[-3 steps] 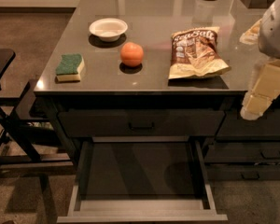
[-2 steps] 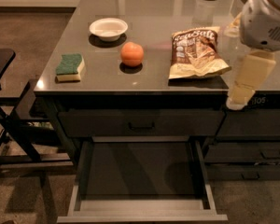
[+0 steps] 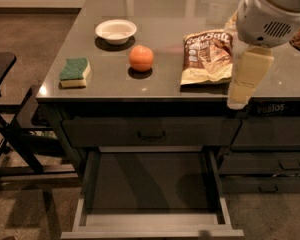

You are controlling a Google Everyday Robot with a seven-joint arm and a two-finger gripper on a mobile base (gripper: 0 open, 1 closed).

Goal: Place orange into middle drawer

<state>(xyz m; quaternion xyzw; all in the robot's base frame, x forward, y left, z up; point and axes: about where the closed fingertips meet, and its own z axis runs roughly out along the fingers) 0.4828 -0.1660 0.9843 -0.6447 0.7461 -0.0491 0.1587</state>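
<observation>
The orange (image 3: 141,58) sits on the grey countertop (image 3: 160,14), between a white bowl and a snack bag. The middle drawer (image 3: 150,186) is pulled out below the counter, its dark floor bare. My gripper (image 3: 242,81) hangs at the right, its pale finger pointing down over the counter's front edge, to the right of the bag and well right of the orange. It holds nothing that I can see.
A white bowl (image 3: 116,31) stands at the back left. A green and yellow sponge (image 3: 74,72) lies near the left edge. A brown snack bag (image 3: 207,56) lies right of the orange. A closed top drawer (image 3: 151,132) is above the open one. A dark chair (image 3: 5,109) stands at the left.
My arm has moved left and toward the counter, from the far right edge to just right of the snack bag. The orange and drawer have not moved.
</observation>
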